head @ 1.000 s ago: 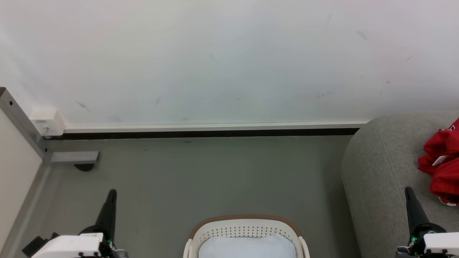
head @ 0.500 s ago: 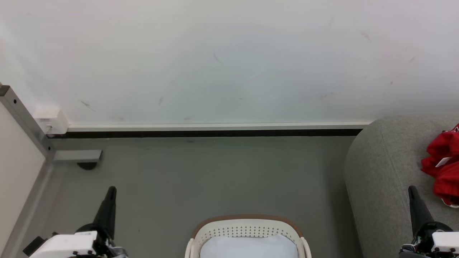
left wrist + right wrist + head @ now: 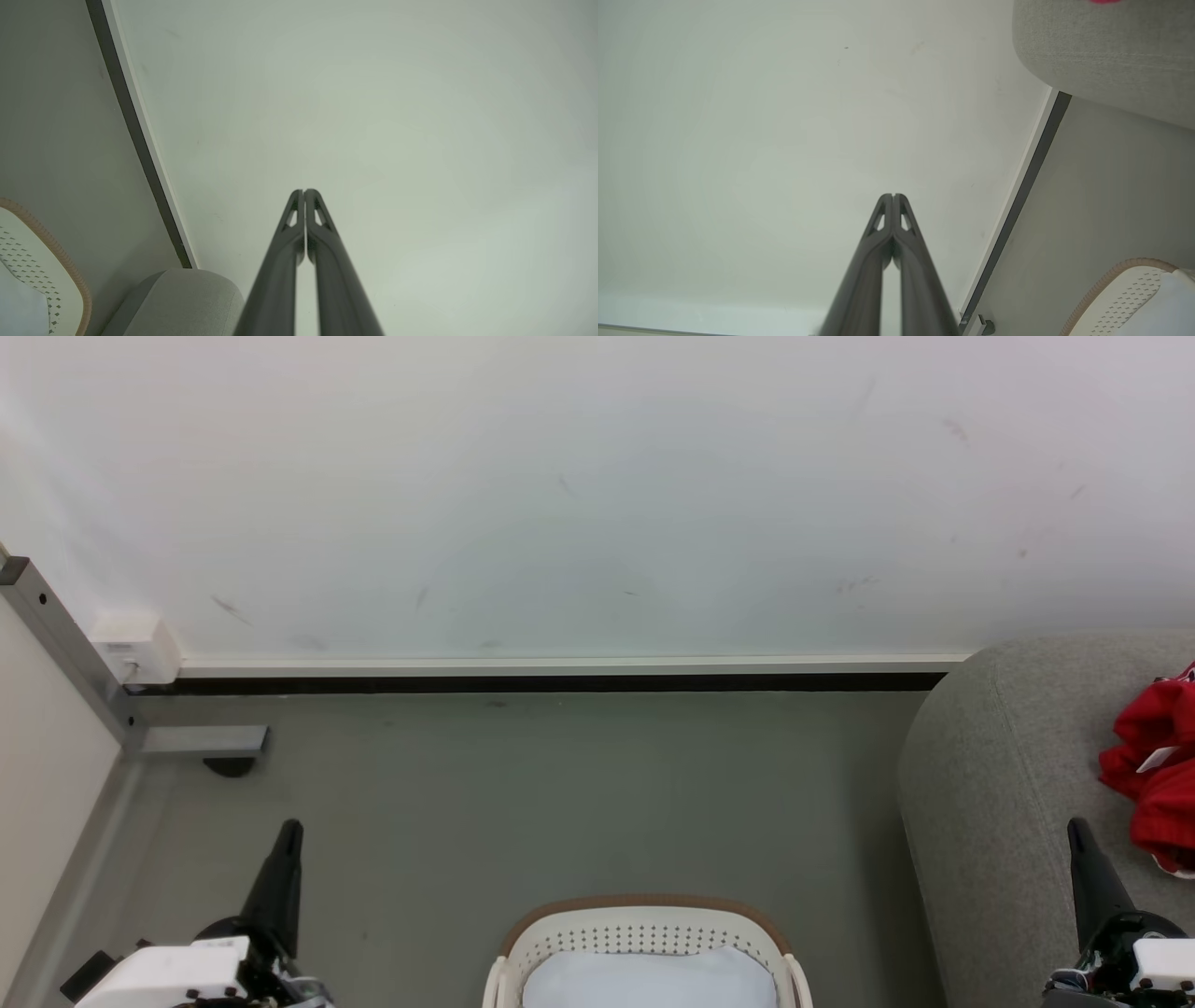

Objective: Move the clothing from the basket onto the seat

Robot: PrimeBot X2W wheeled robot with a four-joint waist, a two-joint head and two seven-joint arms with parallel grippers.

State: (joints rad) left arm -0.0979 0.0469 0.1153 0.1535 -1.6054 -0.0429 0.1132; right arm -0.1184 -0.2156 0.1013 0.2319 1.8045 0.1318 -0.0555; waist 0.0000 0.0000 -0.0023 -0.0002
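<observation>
left gripper [image 3: 290, 829], right gripper [image 3: 1076, 825]: pinched closed, nothing held | clothing [image 3: 1153, 784]: heaped on seat [image 3: 990, 803], far right | basket [image 3: 644, 907]: near centre, pale pad [image 3: 644, 985] inside | step: likely done; basket to be checked for red

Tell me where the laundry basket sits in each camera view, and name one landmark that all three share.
Head view: basket at the bottom centre, cut off by the lower edge.
Left wrist view: basket in the lower left corner.
Right wrist view: basket in the lower right corner.
Shared landmark: the dark baseboard where the wall meets the floor.
</observation>
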